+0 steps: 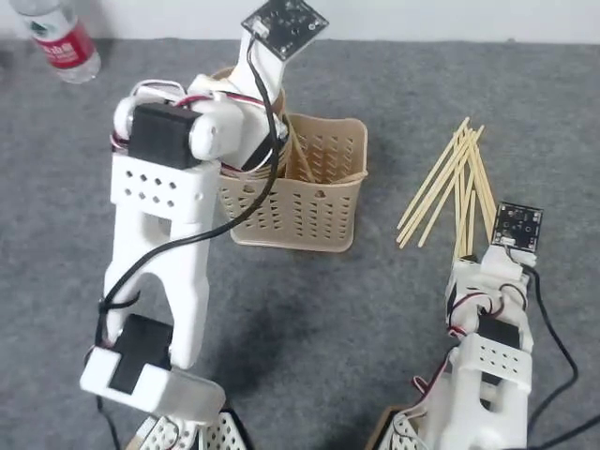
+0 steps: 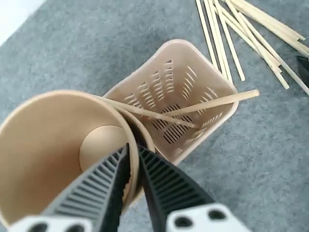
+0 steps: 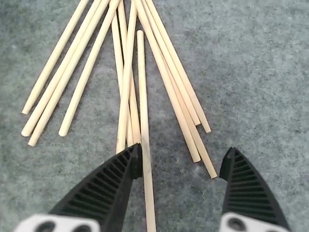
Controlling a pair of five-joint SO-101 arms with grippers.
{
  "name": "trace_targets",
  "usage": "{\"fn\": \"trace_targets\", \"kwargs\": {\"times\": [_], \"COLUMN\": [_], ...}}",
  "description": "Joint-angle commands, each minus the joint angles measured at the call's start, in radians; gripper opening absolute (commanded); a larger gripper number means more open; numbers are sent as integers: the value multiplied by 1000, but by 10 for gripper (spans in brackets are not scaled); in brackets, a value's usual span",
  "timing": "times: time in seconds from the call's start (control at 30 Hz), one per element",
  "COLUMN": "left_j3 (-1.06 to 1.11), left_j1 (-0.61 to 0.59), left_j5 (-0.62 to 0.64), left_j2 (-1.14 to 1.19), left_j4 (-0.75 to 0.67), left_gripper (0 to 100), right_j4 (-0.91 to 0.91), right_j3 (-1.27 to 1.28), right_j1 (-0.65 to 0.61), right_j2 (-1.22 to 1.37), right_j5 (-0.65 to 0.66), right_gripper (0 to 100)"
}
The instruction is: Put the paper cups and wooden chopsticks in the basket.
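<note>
Right gripper, jaws apart, over wooden chopsticks running straight ahead, square to its closing line (left gripper pinches paper cup rim).

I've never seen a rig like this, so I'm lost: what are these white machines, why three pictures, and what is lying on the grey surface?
They are robots: a left arm and a right arm on a grey surface. The high view looks down on both. Each wrist view comes from a camera on one arm, looking past its two fingers. The left fingers pinch the wall of a paper cup, close by the basket, which has chopsticks inside. The right fingers stand open over the loose chopsticks. A plastic bottle is at the far corner.
</note>
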Motion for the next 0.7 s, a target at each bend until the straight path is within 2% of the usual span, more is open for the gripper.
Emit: {"fn": "trace_targets", "kwargs": {"times": [0.0, 0.2, 0.47, 0.67], "left_j3": [-105, -202, 71, 77], "left_j1": [-14, 57, 81, 80], "left_j5": [12, 14, 12, 12], "left_j2": [-15, -114, -71, -64], "left_j4": [2, 32, -18, -74], "left_gripper": [13, 13, 13, 13], "right_j4": [-19, -19, -21, -21], "right_j3": [-6, -6, -6, -6], "right_j1": [-4, -4, -4, -5], "right_j2": [-19, -19, -12, -12], "right_j5": [-11, -9, 38, 38], "right_gripper": [263, 263, 263, 263]}}
